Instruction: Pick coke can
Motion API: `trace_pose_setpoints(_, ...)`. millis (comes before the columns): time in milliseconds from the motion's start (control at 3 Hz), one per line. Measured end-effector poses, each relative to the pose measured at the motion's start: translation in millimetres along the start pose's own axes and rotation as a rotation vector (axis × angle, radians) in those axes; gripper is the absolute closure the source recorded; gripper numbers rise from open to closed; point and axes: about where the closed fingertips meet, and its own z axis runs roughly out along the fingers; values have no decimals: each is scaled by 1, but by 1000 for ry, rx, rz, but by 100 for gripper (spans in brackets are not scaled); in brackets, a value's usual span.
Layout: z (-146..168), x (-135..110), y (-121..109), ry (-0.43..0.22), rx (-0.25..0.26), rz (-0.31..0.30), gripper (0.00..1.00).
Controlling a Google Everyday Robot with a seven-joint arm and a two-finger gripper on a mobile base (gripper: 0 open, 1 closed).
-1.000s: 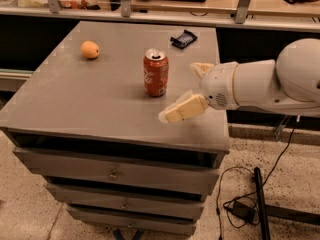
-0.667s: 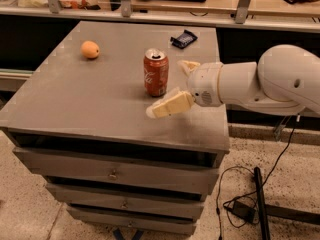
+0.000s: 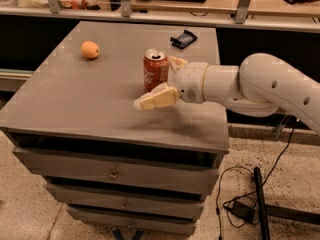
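A red coke can (image 3: 156,70) stands upright on a grey cabinet top (image 3: 75,101), a little right of centre, its silver lid and pull tab facing up. The gripper (image 3: 153,82) is at the can, reaching in from the right on a thick white arm (image 3: 260,84). Its two tan fingers (image 3: 157,98) are spread apart: one lies low across the front of the can near its base, the other shows just behind the can's right shoulder. Whether either finger touches the can cannot be told.

The step in hand looks like closing on the can. To do it well, the can should sit squarely between the fingers before they squeeze — the front finger seems to reach past the can more than the rear one, so a slight push further in would help. Closing gently at mid-height should keep the light can from tipping or skidding away.

Further off, a round orange fruit (image 3: 90,49) rests near the back left, and a dark packet (image 3: 183,38) lies at the back edge — both well apart from the can.
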Motion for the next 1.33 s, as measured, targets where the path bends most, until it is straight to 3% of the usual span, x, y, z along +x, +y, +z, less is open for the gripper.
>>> trace_pose_setpoints(667, 19, 2, -24, -67, 34, -20, 0)
trace_pose_setpoints(1000, 28, 6, -28, -75, 32, -14, 13)
trace_pose_setpoints(1333, 40, 9, -29, -75, 11, -11, 36)
